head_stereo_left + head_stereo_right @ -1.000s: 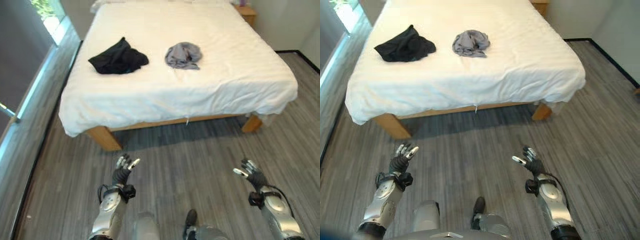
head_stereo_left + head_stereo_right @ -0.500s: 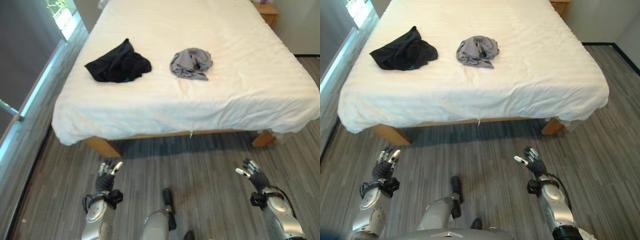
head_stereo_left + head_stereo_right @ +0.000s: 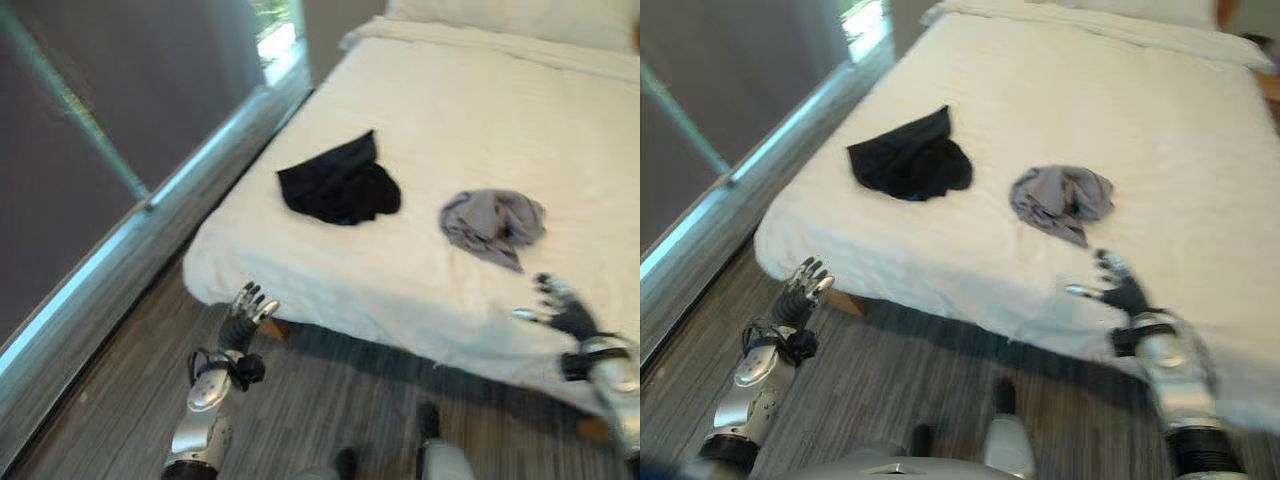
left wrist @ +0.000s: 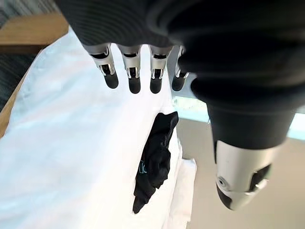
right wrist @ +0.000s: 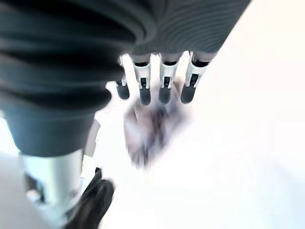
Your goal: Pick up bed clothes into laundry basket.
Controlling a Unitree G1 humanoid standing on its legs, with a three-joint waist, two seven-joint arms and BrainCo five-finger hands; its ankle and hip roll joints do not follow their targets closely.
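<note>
**White bed, two garments yet to be grasped**

White bed (image 3: pixel 1200 150) carries a black garment (image 3: pixel 910 160) and a grey garment (image 3: pixel 1062 198), well apart. Approach step: right robot hand (image 3: pixel 1120 292), fingers spread and empty, hovers near the grey one; left robot hand (image 3: pixel 800 290) hangs spread by the bed's corner. Next, I judge: reach, close on grey cloth.

A bedroom in a home: a wide bed (image 3: pixel 480 150) under a white sheet on a wooden frame, grey plank floor (image 3: pixel 120 400), tall window (image 3: pixel 100 150) alongside.
</note>
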